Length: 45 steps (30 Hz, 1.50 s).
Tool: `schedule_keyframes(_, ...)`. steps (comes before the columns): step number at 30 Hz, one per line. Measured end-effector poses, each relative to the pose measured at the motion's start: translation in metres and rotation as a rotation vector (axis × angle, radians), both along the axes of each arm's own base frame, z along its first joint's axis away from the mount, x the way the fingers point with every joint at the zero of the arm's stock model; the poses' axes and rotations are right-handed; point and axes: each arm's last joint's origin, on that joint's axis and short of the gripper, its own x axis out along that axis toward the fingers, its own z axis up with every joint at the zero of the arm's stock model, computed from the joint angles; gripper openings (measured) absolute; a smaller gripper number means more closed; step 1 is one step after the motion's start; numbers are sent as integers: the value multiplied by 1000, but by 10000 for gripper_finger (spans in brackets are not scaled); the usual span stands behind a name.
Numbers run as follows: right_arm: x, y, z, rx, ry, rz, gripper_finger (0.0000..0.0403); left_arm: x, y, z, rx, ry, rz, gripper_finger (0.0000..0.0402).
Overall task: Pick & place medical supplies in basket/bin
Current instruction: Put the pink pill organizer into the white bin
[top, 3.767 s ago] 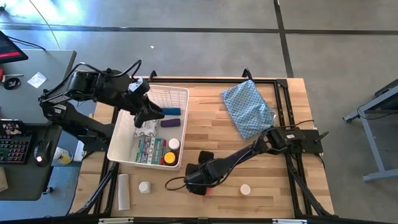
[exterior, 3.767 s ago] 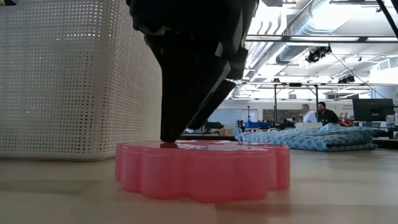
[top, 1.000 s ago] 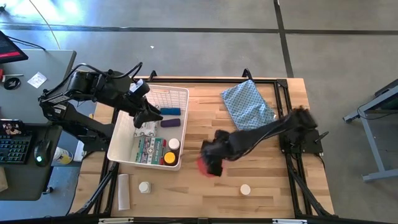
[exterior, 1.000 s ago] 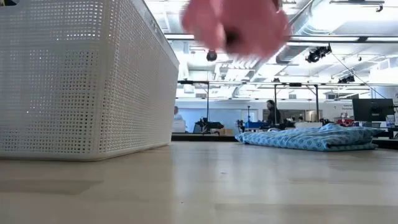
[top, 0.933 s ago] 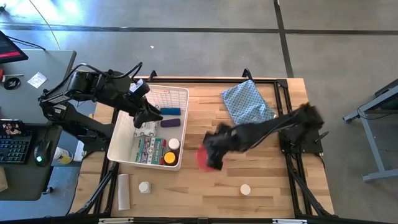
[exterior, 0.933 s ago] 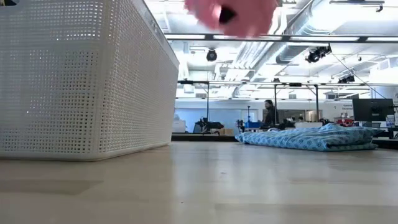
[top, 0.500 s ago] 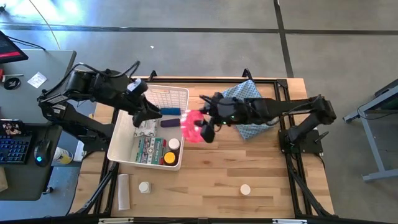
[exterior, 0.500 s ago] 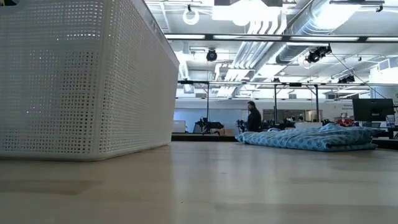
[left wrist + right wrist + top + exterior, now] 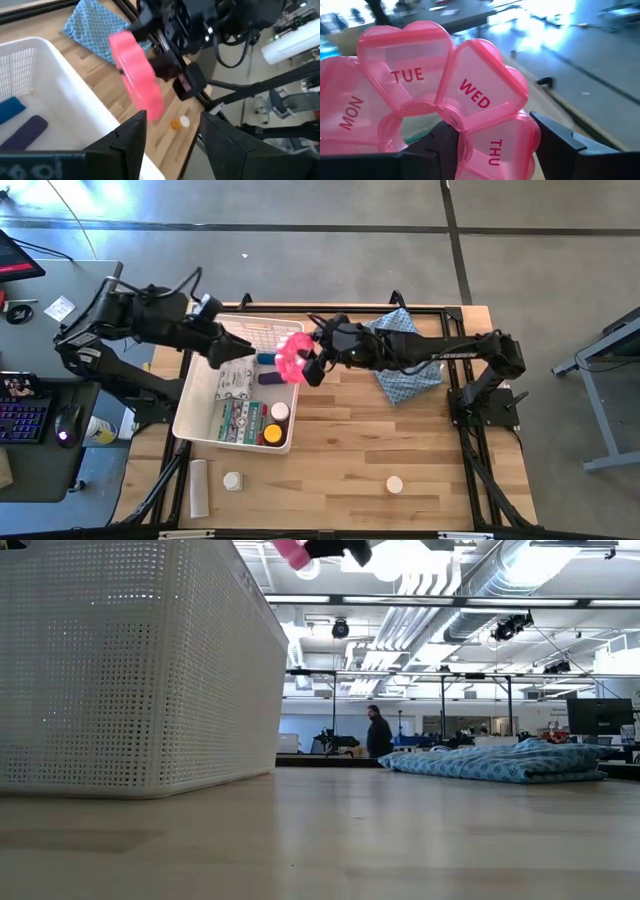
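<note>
The right gripper (image 9: 312, 363) carries a pink weekly pill organiser (image 9: 291, 360) at the centre of the overhead frame, clamped by its edge and held in the air at the right-hand rim of the white bin (image 9: 196, 386), apparently to hand it over to the left gripper; the wrist view shows its heart-shaped lids marked MON, TUE, WED and THU, tilted on edge between the dark fingers (image 9: 555, 137). The left gripper (image 9: 222, 346) hangs over the bin's upper left, jaws parted and holding nothing, seemingly about to take the organiser from the right gripper; inside lie a blue cylinder (image 9: 266, 358), a purple cylinder (image 9: 271, 377), printed packets (image 9: 240, 420), a white-capped jar (image 9: 279, 411) and a yellow-capped bottle (image 9: 271, 434). Two white-capped jars (image 9: 232, 480) and (image 9: 395, 484) and a white tube (image 9: 198, 487) wait near the table's lower edge; a blue patterned cloth (image 9: 405, 370) lies upper right, under the arm.
</note>
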Motion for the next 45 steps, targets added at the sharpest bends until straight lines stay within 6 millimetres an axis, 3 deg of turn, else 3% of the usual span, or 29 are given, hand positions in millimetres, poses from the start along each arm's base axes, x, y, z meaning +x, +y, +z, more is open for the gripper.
schedule_keyframes(6,-4,-10,5,-19,-13,-72,198,29,1,-4,39,-3,43,216)
schedule_keyframes(12,-5,-4,6,-11,-14,-39,198,60,0,-18,51,64,76,232)
schedule_keyframes(23,-10,3,12,-13,-28,-21,198,76,0,-34,30,177,86,338)
schedule_keyframes(30,-9,3,12,-8,-29,-19,198,82,-1,-38,13,201,80,354)
schedule_keyframes(35,-9,4,12,-6,-27,-14,200,87,-1,-39,49,198,58,317)
schedule_keyframes(43,-9,3,11,-11,-19,-8,205,90,-1,-41,41,204,74,157)
schedule_keyframes(45,-9,3,11,-26,-11,-18,210,89,0,-42,39,214,82,149)
